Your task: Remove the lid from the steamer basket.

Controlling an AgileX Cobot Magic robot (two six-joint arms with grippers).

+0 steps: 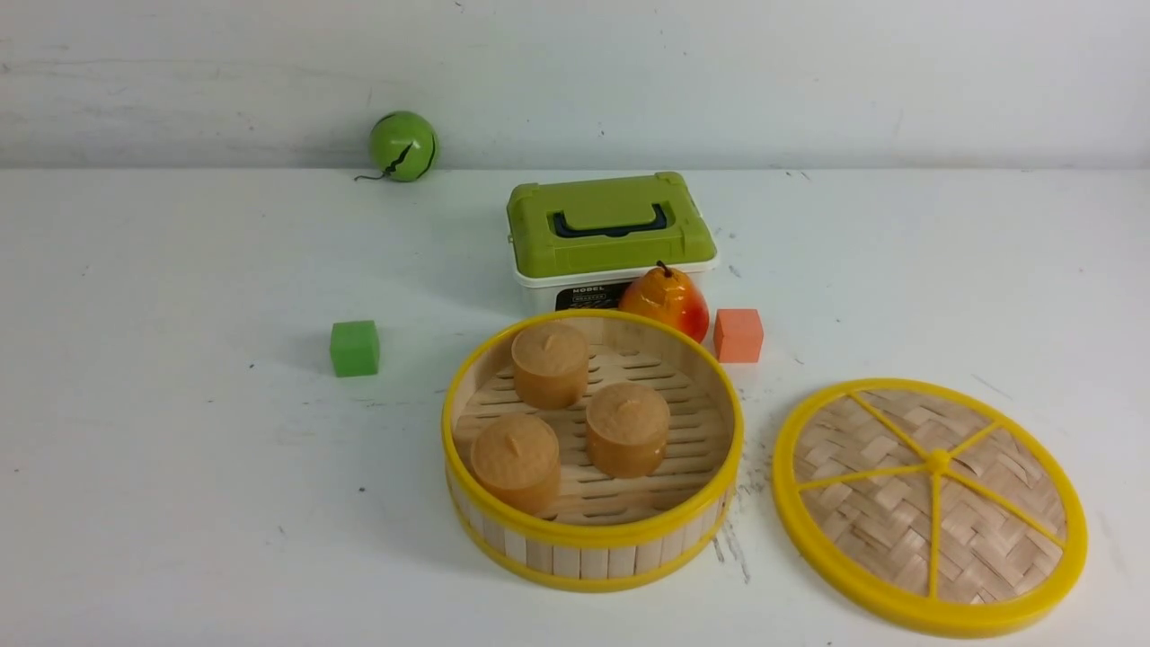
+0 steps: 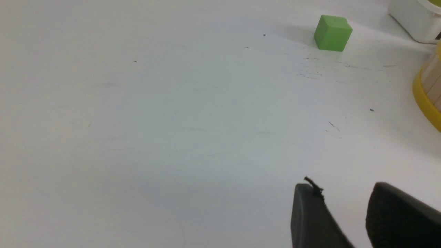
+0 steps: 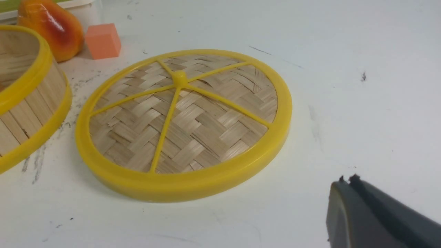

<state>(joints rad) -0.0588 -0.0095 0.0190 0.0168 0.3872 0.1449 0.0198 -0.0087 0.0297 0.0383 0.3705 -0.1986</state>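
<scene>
The steamer basket [image 1: 593, 539] stands uncovered in the middle of the table, with three brown buns [image 1: 626, 429] on its slatted floor. The lid [image 1: 930, 503] lies flat on the table to its right, apart from it, and fills the right wrist view [image 3: 182, 124]. My right gripper [image 3: 348, 182] is shut, empty, hovering over bare table near the lid's rim. My left gripper [image 2: 344, 189] is open with nothing between its fingers, over bare table left of the basket [image 2: 427, 100]. Neither arm shows in the front view.
A white box with a green top [image 1: 611, 234] stands behind the basket, with a pear [image 1: 665, 301] and an orange cube [image 1: 738, 335] beside it. A green cube [image 1: 354, 348] sits to the left, a green ball [image 1: 402, 146] by the back wall.
</scene>
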